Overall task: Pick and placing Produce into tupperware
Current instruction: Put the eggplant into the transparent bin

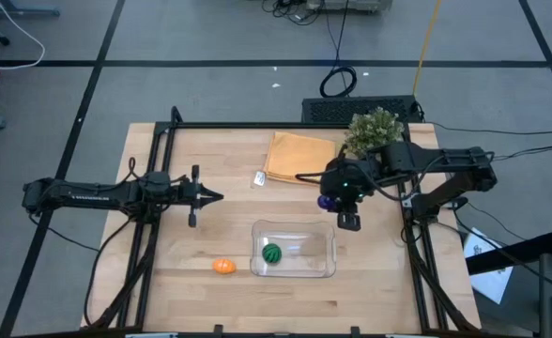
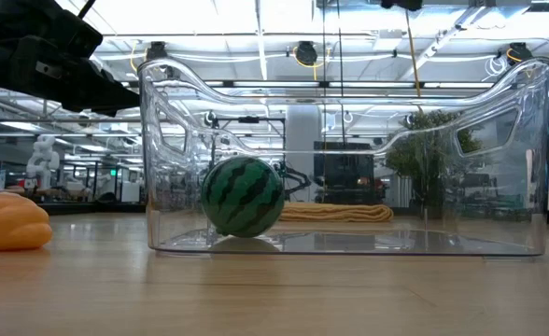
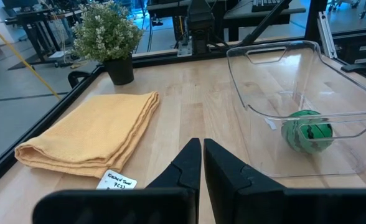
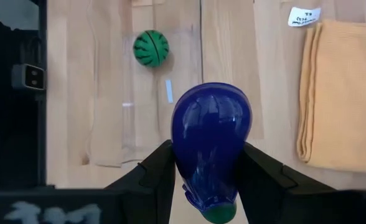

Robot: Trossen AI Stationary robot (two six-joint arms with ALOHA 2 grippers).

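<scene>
1. The purple-blue toy eggplant was pinched between the two dark fingers of the right gripper, its green stem end nearest the wrist camera and its rounded end pointing away.
2. From above, that gripper hung just beyond the far right corner of the tupperware, with only a bit of blue showing beside it.
3. The right wrist view looked down past the eggplant onto the clear container lying on the wood.
4. The dark-green striped ball, painted like a watermelon, sat inside the tupperware towards its left end, resting on the floor of the box.
5. The tupperware was a clear, lidless rectangular box with rounded corners and cut-out handles, standing upright on the wooden table near the front middle.
6. The orange toy piece lay on the table just outside the container's left end, apart from it; the low view showed it at the left edge.
7. The left gripper was pressed together and held nothing, its fingers meeting in a narrow seam; it hovered left of centre, well apart from the tupperware.
8. A folded orange-tan cloth lay flat at the far side of the table, with a small white label just beside its near edge.
9. A bushy potted plant stood at the far right corner, next to the cloth.
</scene>
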